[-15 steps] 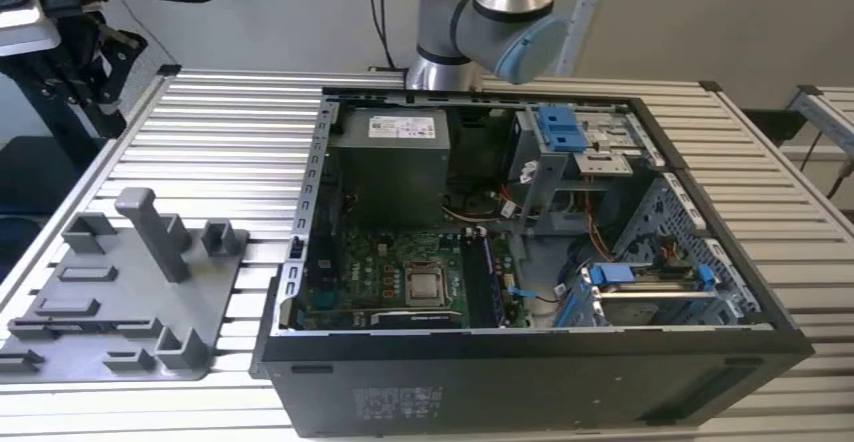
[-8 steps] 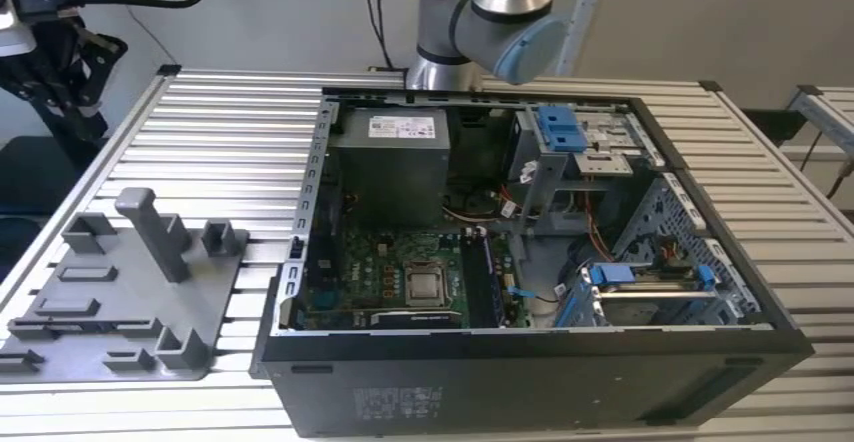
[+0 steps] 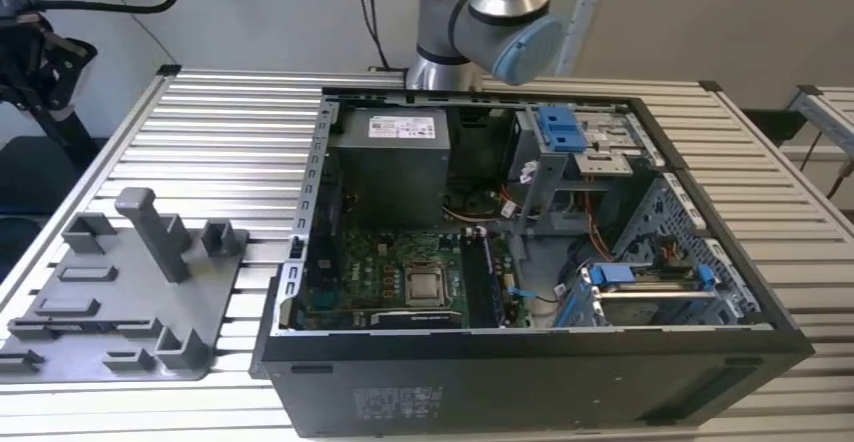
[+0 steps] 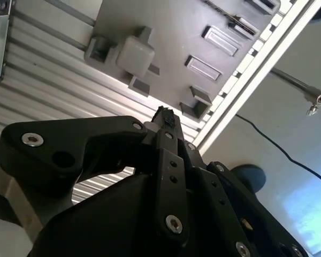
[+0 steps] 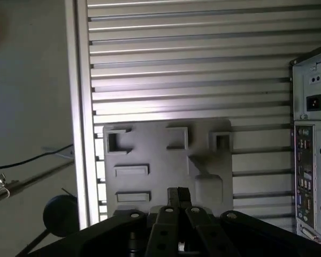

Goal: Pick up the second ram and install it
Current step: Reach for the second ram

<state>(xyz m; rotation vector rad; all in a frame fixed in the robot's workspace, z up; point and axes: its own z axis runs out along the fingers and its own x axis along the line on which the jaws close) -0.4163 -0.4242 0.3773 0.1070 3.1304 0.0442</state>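
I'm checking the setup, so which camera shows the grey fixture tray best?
The exterior view: the grey fixture tray lies nearly whole beside the computer case, posts upright. The first wrist view looks down on it, one edge behind the tool. The second wrist view shows part of it aslant.

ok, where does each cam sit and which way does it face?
Exterior view: off the robot, raised, looking down into the open case, tray at the exterior view's left; arm behind the case.
First wrist view: on the wrist, facing along the gripper at the tray and table; case's rear alongside.
Second wrist view: on the wrist, facing past the gripper at the tray.
Shared: all three show the tray; both wrist views the gripper.
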